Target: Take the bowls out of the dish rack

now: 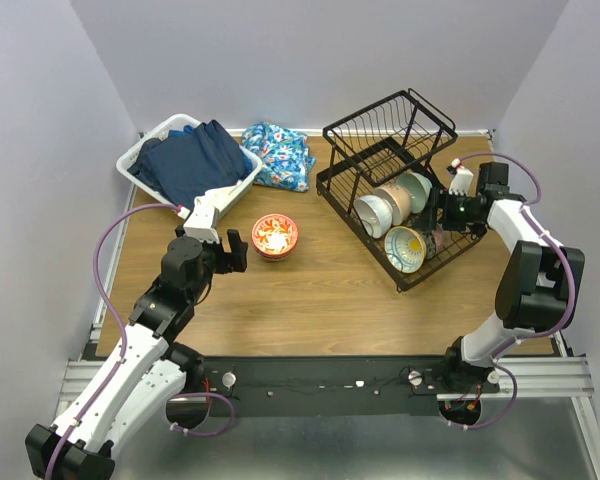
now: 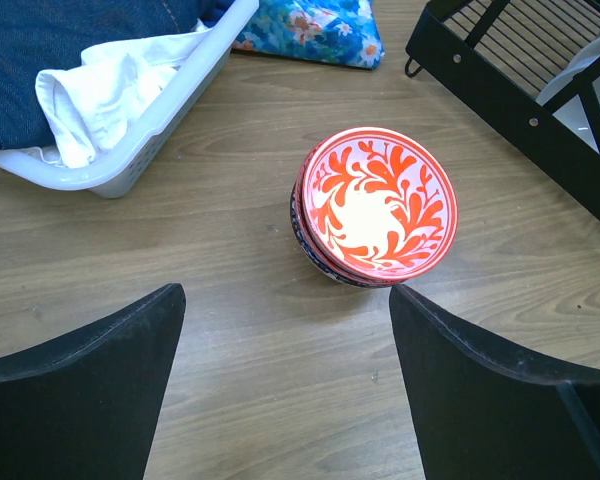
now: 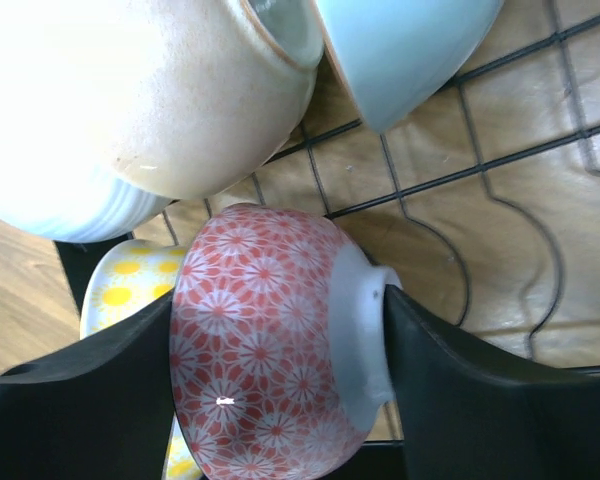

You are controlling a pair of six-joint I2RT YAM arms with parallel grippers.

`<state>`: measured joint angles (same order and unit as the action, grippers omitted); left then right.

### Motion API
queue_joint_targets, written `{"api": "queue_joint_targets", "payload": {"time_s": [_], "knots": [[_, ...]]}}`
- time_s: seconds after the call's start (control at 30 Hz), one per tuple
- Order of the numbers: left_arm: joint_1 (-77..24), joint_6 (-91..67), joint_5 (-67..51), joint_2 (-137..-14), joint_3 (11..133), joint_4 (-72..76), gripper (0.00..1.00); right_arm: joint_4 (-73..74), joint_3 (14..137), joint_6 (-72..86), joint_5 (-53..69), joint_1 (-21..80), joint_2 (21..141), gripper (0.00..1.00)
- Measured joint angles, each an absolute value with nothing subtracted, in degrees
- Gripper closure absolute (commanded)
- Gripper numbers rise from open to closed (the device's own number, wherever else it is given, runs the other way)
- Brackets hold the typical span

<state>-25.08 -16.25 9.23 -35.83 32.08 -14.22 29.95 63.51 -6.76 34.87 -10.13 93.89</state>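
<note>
Plain lilac-grey walls on three sides; wooden table [image 1: 330, 300], arms mounted at its near edge.

Dish rack [image 1: 332, 190]: black wire, at the table's far-right corner, set at a slant to the edges. Bowls stand on edge in its lower tier; upper tier looks empty.

Right gripper [image 3: 278, 300]: reaches into the rack's right end from the table's right edge. The red patterned bowl [image 3: 260, 370] fills the gap between its fingers, one finger against the patterned wall and the other at the pale foot ring. Reads as clamped on the bowl; firmness of grip cannot be told.

Key relation: the bowl lies on its side, with its base-to-mouth axis running from finger to finger.

- Neighbours close: yellow bowl [image 3: 130, 285] touching or just behind the held bowl, tan bowl [image 3: 180, 110] and mint bowl [image 3: 400, 50] just beyond.
- Judgement: lift up and out, away from the wires. A sideways pull risks knocking the yellow bowl.

Left gripper [image 2: 285, 295]: jaws wide, holding nothing, over the table's middle left. It faces the red-orange floral bowl [image 2: 380, 205], which is nested on a darker bowl and apart from both fingers.

- The right arm is nearer the rack.
- Open wood lies between the stack and the rack's near-left side.
- The white laundry basket [image 2: 160, 160] occupies the far-left corner.
</note>
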Motion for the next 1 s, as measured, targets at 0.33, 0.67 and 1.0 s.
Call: {"api": "queue_joint_targets", "payload": {"time_s": [0.33,0.67,1.0], "knots": [[-25.08,-16.25,9.06,-36.18,32.08,-14.20,0.08,30.76,62.76,-6.83,32.49,-10.20,90.61,0.58],[-25.08,-16.25,8.29,-36.60,32.08,-14.17,0.08,31.33,61.71,-4.34,27.75,-10.15,84.68,0.72],[-25.08,-16.27,8.25,-36.82,32.08,-14.17,0.08,29.80,61.54,0.56,25.52,-9.47,77.30,0.73]]}}
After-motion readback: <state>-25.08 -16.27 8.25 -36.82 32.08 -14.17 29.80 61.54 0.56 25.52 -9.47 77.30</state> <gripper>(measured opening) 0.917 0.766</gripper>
